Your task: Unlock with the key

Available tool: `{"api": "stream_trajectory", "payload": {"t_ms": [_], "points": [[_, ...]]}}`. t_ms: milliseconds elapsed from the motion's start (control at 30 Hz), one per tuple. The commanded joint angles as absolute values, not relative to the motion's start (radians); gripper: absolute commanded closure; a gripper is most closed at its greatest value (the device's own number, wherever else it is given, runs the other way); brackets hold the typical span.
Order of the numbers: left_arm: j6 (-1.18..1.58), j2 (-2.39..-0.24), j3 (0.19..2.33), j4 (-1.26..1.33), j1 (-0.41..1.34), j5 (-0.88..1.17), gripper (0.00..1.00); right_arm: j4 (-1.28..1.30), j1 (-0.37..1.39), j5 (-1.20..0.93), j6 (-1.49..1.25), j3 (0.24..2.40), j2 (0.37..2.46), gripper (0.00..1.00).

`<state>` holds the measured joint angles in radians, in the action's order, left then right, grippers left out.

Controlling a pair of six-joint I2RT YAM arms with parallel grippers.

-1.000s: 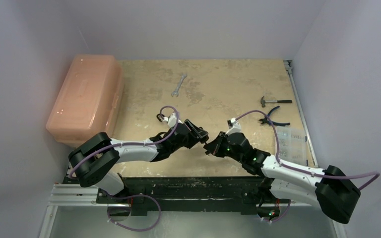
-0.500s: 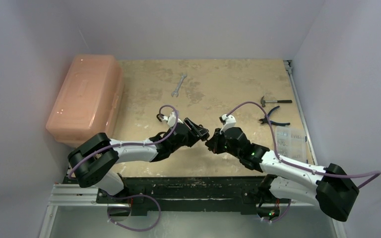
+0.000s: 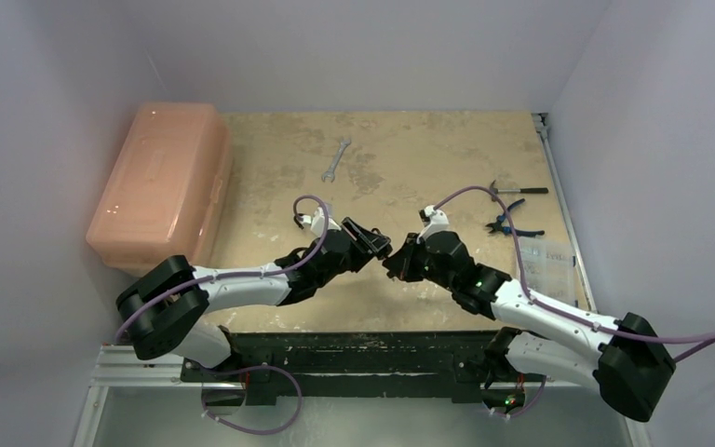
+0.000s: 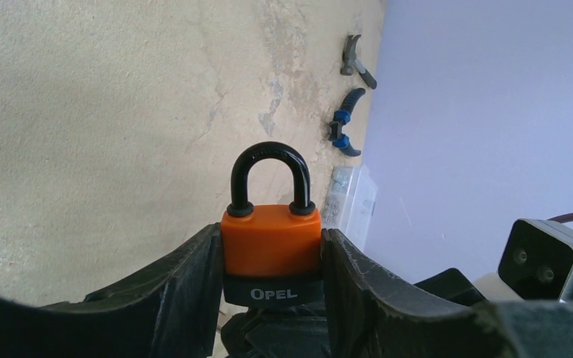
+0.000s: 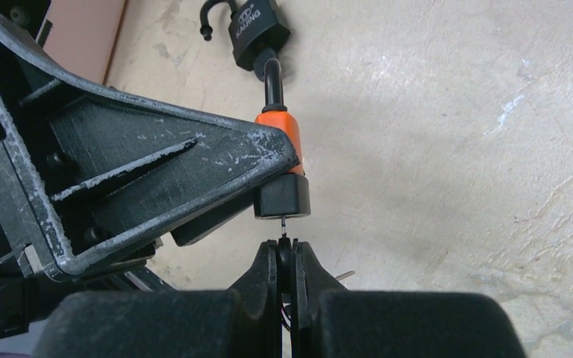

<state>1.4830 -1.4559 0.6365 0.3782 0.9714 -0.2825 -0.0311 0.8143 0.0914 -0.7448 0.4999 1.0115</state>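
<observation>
My left gripper [image 4: 271, 257] is shut on an orange padlock [image 4: 271, 239] with a black base marked OPEL and a closed black shackle, held above the table. In the right wrist view the padlock [image 5: 283, 130] hangs base-down from the left fingers [image 5: 194, 160]. My right gripper [image 5: 286, 250] is shut on a small key [image 5: 284, 226]. Its thin blade points up and its tip is in the padlock's black base. In the top view the left gripper [image 3: 373, 250] and the right gripper [image 3: 394, 264] meet over the middle of the table.
A second, black padlock [image 5: 252, 31] with an open shackle lies on the table beyond. A pink toolbox [image 3: 160, 186] stands at the left. A wrench [image 3: 336, 158], a hammer [image 3: 514, 190], blue pliers [image 3: 514, 223] and a clear parts box [image 3: 549, 268] lie around.
My right gripper has moved up and left toward the left gripper, bringing the key up to the padlock's base. The left gripper has shifted slightly with the padlock.
</observation>
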Motion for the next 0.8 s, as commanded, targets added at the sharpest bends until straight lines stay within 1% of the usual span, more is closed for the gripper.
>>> {"api": "stream_trajectory", "payload": {"t_ms": [0,167,267,300,333,367,433,467,500,567,767], "points": [[1.504,-1.425,0.639,0.384,1.035,-0.173,1.00,-0.279,0.760,0.130,-0.792,0.571,0.981,1.00],[1.509,-1.425,0.639,0.389,1.052,-0.178,1.00,-0.296,0.751,0.133,-0.800,0.579,1.011,1.00],[1.507,-1.424,0.640,0.387,1.053,-0.189,1.00,-0.324,0.742,0.043,-0.736,0.590,1.040,1.00],[1.506,-1.422,0.640,0.377,1.052,-0.199,1.00,-0.324,0.740,0.011,-0.713,0.595,1.044,0.94],[1.504,-1.420,0.643,0.365,1.052,-0.209,1.00,-0.324,0.739,-0.013,-0.691,0.597,1.043,0.85],[1.501,-1.414,0.648,0.349,1.051,-0.230,1.00,-0.316,0.739,-0.038,-0.665,0.597,1.035,0.73],[1.486,-1.404,0.664,0.310,1.049,-0.288,1.00,-0.290,0.739,-0.054,-0.641,0.589,1.006,0.46],[1.479,-1.402,0.676,0.282,1.050,-0.311,1.00,-0.271,0.739,-0.058,-0.631,0.588,0.990,0.39],[1.472,-1.402,0.687,0.262,1.048,-0.336,1.00,-0.247,0.739,-0.062,-0.620,0.590,0.976,0.35],[1.469,-1.407,0.706,0.232,1.047,-0.377,1.00,-0.198,0.739,-0.075,-0.601,0.594,0.952,0.30],[1.464,-1.448,0.755,0.235,1.040,-0.395,1.00,-0.086,0.739,-0.087,-0.570,0.574,0.875,0.28]]}}
